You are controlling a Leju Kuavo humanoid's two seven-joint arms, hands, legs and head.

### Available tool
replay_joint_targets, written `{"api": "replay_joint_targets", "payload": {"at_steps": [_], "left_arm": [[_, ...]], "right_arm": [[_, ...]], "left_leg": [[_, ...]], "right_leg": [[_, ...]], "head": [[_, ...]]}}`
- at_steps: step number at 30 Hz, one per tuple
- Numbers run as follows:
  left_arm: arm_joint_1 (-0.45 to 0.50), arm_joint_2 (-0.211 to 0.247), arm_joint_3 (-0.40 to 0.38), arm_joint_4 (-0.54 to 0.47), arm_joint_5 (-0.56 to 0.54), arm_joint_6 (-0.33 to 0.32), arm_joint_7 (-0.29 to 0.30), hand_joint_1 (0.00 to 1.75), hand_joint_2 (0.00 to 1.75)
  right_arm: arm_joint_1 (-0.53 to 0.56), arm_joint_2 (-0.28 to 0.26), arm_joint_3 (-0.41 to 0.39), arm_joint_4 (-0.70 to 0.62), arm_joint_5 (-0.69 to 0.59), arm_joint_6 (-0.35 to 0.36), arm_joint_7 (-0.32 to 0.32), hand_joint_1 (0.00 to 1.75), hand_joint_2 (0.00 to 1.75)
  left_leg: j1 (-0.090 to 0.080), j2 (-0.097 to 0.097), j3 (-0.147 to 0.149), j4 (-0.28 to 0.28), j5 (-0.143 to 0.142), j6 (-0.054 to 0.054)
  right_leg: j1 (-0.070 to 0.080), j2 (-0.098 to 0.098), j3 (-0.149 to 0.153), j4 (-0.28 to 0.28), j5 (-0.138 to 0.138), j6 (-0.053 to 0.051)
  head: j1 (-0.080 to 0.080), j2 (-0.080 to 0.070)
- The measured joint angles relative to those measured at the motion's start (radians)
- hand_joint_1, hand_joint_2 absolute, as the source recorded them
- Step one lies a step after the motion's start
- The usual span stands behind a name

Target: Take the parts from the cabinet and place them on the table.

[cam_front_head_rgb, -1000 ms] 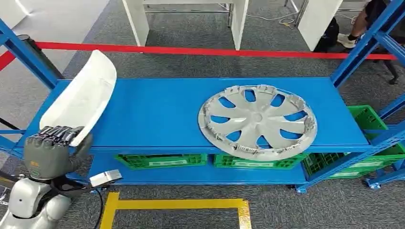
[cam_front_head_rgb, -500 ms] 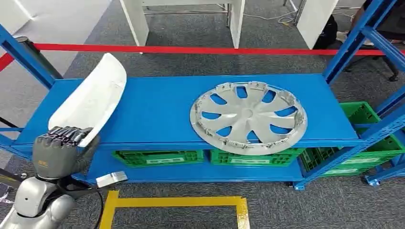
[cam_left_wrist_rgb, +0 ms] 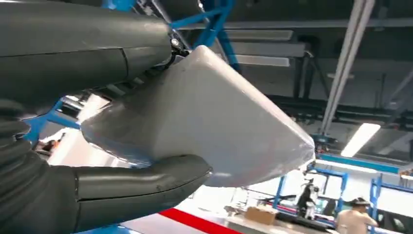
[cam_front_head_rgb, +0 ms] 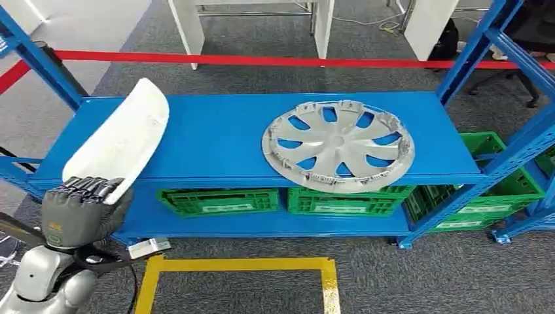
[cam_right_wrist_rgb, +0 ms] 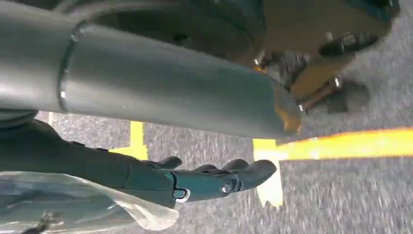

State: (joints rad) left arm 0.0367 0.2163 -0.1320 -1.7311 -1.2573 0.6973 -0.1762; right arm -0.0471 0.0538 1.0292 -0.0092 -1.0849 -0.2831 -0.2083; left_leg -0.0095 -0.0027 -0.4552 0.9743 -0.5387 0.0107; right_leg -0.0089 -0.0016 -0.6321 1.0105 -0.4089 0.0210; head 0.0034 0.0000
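My left hand (cam_front_head_rgb: 78, 210) grips the lower end of a long white curved panel (cam_front_head_rgb: 121, 140), which rises tilted over the left end of the blue shelf (cam_front_head_rgb: 216, 140). Up close, the left wrist view has the thumb (cam_left_wrist_rgb: 141, 187) under the white panel (cam_left_wrist_rgb: 204, 122) and dark fingers over it. A silver wheel cover (cam_front_head_rgb: 337, 145) lies flat on the shelf's right half, overhanging the front edge. My right hand (cam_right_wrist_rgb: 195, 180) hangs by my side over the grey carpet, fingers stretched out and holding nothing.
Green crates (cam_front_head_rgb: 219, 199) fill the lower shelf, with more at the right (cam_front_head_rgb: 497, 183). Blue uprights (cam_front_head_rgb: 468, 55) frame the rack. A red tape barrier (cam_front_head_rgb: 262, 61) runs behind it. Yellow floor tape (cam_front_head_rgb: 242, 265) marks the carpet in front. White table legs (cam_front_head_rgb: 186, 29) stand beyond.
The whole view has shifted, so the camera has moved; the shelf now sits slightly higher and further left. My left hand still grips the white panel.
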Motion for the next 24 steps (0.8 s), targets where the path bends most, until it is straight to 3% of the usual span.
{"api": "replay_joint_targets", "payload": {"at_steps": [1, 2, 4, 5, 6, 7, 8, 9, 10, 12, 14, 15, 16, 17, 18, 20, 21, 22, 23, 24], "left_arm": [[0.000, 0.000, 0.000, 0.000, 0.000, 0.000, 0.001, 1.75, 1.75], [-0.001, 0.001, -0.001, 0.000, 0.000, 0.000, 0.002, 1.75, 1.75], [0.003, 0.002, -0.001, 0.000, 0.000, 0.000, 0.005, 1.75, 1.75], [0.005, 0.002, -0.001, 0.000, 0.000, 0.000, 0.006, 1.75, 1.75], [0.007, 0.002, -0.001, 0.000, 0.000, 0.000, 0.007, 1.75, 1.75], [0.009, 0.002, -0.001, 0.001, 0.000, 0.000, 0.008, 1.75, 1.75], [0.011, 0.002, -0.001, 0.001, 0.000, 0.000, 0.008, 1.75, 1.75], [0.012, 0.003, -0.002, 0.001, 0.000, 0.000, 0.008, 1.75, 1.75], [0.012, 0.003, -0.002, 0.001, 0.000, 0.000, 0.008, 1.75, 1.75], [0.013, 0.005, -0.002, 0.000, -0.001, 0.000, 0.009, 1.75, 1.75], [0.015, 0.007, -0.002, 0.000, 0.000, 0.001, 0.009, 1.75, 1.75], [0.017, 0.008, -0.002, 0.000, 0.001, 0.001, 0.009, 1.75, 1.75], [0.019, 0.010, -0.002, 0.000, 0.002, 0.001, 0.010, 1.75, 1.75], [0.023, 0.011, -0.002, 0.000, 0.002, 0.001, 0.010, 1.75, 1.75], [0.026, 0.014, -0.002, 0.000, 0.003, 0.001, 0.010, 1.75, 1.75], [0.027, 0.014, -0.001, 0.000, 0.003, 0.001, 0.011, 1.75, 1.75], [0.029, 0.014, -0.001, 0.000, 0.003, 0.001, 0.011, 1.75, 1.75], [0.029, 0.015, -0.001, 0.000, 0.003, 0.001, 0.011, 1.75, 1.75], [0.030, 0.015, -0.001, 0.000, 0.004, 0.001, 0.011, 1.75, 1.75], [0.031, 0.016, 0.000, 0.000, 0.006, 0.001, 0.011, 1.75, 1.75]], "right_arm": [[0.000, 0.000, 0.000, 0.002, 0.000, 0.000, 0.000, 0.00, 0.00], [0.000, 0.000, 0.001, 0.002, 0.000, 0.000, 0.000, 0.00, 0.00], [-0.001, 0.001, 0.003, 0.002, 0.000, 0.000, 0.000, 0.00, 0.00], [-0.001, 0.001, 0.005, 0.002, 0.000, 0.000, 0.000, 0.00, 0.00], [-0.001, 0.001, 0.007, 0.002, 0.000, 0.000, 0.000, 0.00, 0.00], [-0.001, 0.001, 0.008, 0.002, 0.000, 0.000, 0.000, 0.00, 0.00], [-0.001, 0.001, 0.008, 0.002, 0.000, 0.000, 0.000, 0.00, 0.00], [-0.001, 0.001, 0.008, 0.002, 0.000, 0.000, 0.000, 0.00, 0.00], [-0.002, 0.001, 0.008, 0.002, 0.000, 0.000, -0.001, 0.00, 0.00], [-0.005, 0.001, 0.008, 0.002, -0.001, 0.000, -0.002, 0.00, 0.00], [-0.007, 0.001, 0.009, 0.002, -0.002, 0.000, -0.006, 0.00, 0.00], [-0.005, 0.002, 0.009, 0.002, -0.002, 0.001, -0.007, 0.00, 0.00], [-0.004, 0.006, 0.009, 0.002, -0.003, 0.001, -0.008, 0.00, 0.00], [-0.005, 0.007, 0.009, 0.002, -0.003, 0.001, -0.007, 0.00, 0.00], [-0.004, 0.008, 0.009, 0.002, -0.003, 0.001, -0.008, 0.00, 0.00], [-0.004, 0.009, 0.009, 0.002, -0.004, 0.002, -0.008, 0.00, 0.00], [-0.005, 0.009, 0.009, 0.002, -0.004, 0.002, -0.009, 0.00, 0.00], [-0.004, 0.009, 0.009, 0.002, -0.004, 0.002, -0.009, 0.00, 0.00], [-0.004, 0.009, 0.009, 0.002, -0.004, 0.002, -0.010, 0.00, 0.00], [-0.004, 0.010, 0.010, 0.002, -0.005, 0.001, -0.011, 0.00, 0.00]], "left_leg": [[0.011, 0.005, -0.008, -0.011, 0.018, 0.009], [0.010, 0.007, -0.020, -0.011, 0.026, 0.016], [0.008, 0.008, -0.046, -0.009, 0.046, 0.022], [0.007, 0.008, -0.060, -0.009, 0.058, 0.022], [0.006, 0.008, -0.077, -0.007, 0.070, 0.021], [0.006, 0.008, -0.094, -0.004, 0.082, 0.021], [0.005, 0.008, -0.110, -0.001, 0.091, 0.019], [0.005, 0.008, -0.123, 0.004, 0.098, 0.017], [0.005, 0.008, -0.135, 0.011, 0.104, 0.014], [0.000, 0.007, -0.149, 0.029, 0.113, 0.006], [0.002, 0.008, -0.158, 0.029, 0.132, -0.006], [0.002, 0.008, -0.164, 0.029, 0.140, -0.012], [0.000, 0.006, -0.173, 0.033, 0.140, -0.016], [0.002, 0.005, -0.182, 0.049, 0.098, -0.024], [0.005, 0.005, -0.190, 0.093, 0.035, -0.029], [0.010, 0.005, -0.214, 0.238, -0.076, -0.039], [0.012, 0.005, -0.221, 0.308, -0.095, -0.042], [0.014, 0.005, -0.214, 0.333, -0.080, -0.044], [0.016, 0.005, -0.190, 0.322, -0.045, -0.045], [0.017, 0.005, -0.149, 0.268, -0.004, -0.044]], "right_leg": [[-0.001, 0.000, -0.007, 0.015, -0.016, 0.004], [0.001, 0.001, -0.020, 0.035, -0.058, 0.009], [-0.001, 0.001, -0.051, 0.164, -0.185, 0.014], [-0.001, 0.001, -0.065, 0.235, -0.225, 0.017], [-0.001, 0.001, -0.070, 0.292, -0.234, 0.019], [-0.001, 0.001, -0.058, 0.309, -0.205, 0.019], [-0.001, 0.001, -0.028, 0.286, -0.161, 0.018], [-0.001, 0.001, 0.015, 0.236, -0.123, 0.016], [-0.001, 0.001, 0.078, 0.149, -0.104, 0.011], [0.002, 0.002, 0.195, -0.020, -0.146, 0.006], [0.006, 0.004, 0.181, -0.033, -0.157, 0.002], [0.005, 0.004, 0.172, -0.035, -0.156, -0.005], [-0.003, -0.001, 0.160, -0.040, -0.144, -0.018], [-0.003, -0.002, 0.148, -0.039, -0.133, -0.032], [-0.003, -0.004, 0.140, -0.039, -0.122, -0.039], [-0.001, -0.005, 0.119, -0.036, -0.098, -0.040], [-0.001, -0.006, 0.101, -0.031, -0.085, -0.040], [0.000, -0.007, 0.084, -0.027, -0.076, -0.040], [0.000, -0.008, 0.066, -0.020, -0.067, -0.039], [0.000, -0.008, 0.047, -0.013, -0.060, -0.036]], "head": [[-0.002, 0.000], [0.002, 0.000], [0.007, 0.000], [0.006, 0.000], [0.006, 0.000], [0.006, 0.000], [0.006, 0.000], [0.006, 0.000], [0.006, 0.000], [0.006, 0.000], [0.007, 0.000], [0.005, 0.000], [0.008, 0.000], [0.005, 0.000], [0.000, 0.000], [-0.001, 0.000], [-0.002, 0.000], [-0.003, 0.000], [-0.003, 0.000], [-0.003, 0.000]]}}
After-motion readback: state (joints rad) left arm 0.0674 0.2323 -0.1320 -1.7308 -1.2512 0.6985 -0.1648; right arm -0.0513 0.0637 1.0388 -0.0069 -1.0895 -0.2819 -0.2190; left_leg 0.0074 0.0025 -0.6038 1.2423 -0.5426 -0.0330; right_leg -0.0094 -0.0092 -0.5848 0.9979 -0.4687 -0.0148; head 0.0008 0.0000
